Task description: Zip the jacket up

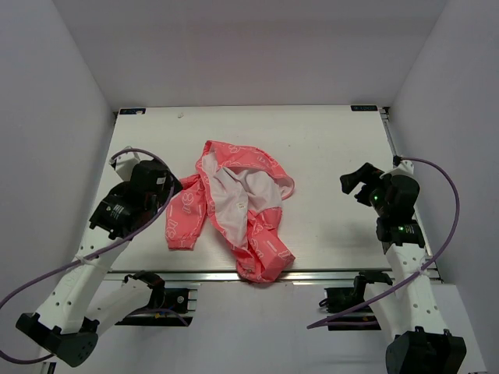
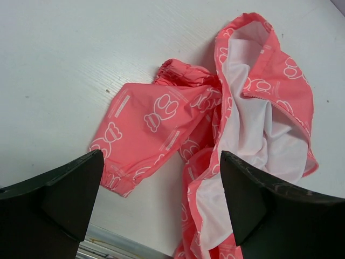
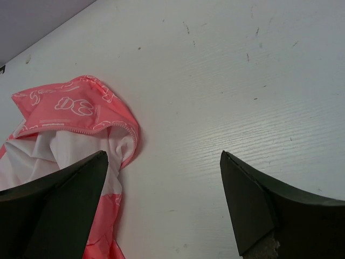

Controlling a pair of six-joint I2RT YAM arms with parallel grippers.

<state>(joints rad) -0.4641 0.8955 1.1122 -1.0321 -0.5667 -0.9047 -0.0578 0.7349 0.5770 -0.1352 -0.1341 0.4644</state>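
Jaws of the left gripper (image 2: 161,162) stand wide apart and hold nothing, close to one sleeve (image 2: 145,118) of the jacket (image 1: 242,210). The right gripper (image 3: 161,159) is also wide and empty, apart from the cloth. The jacket lies crumpled and open in the middle of the table (image 1: 335,140), white lining showing. It looks light, soft and somewhat slippery, so I would pinch the front edge (image 2: 280,110) beside the zipper.

The left arm (image 1: 66,292) and right arm (image 1: 409,292) are being shown as white links with black housings, each being trailed by a purple cable (image 1: 458,204). Green lights (image 1: 377,199) are being displayed on the right arm. The left end effector (image 2: 161,156) and right end effector (image 3: 161,154) are each being formed by two matte black wedge-shaped fingers (image 2: 59,199).
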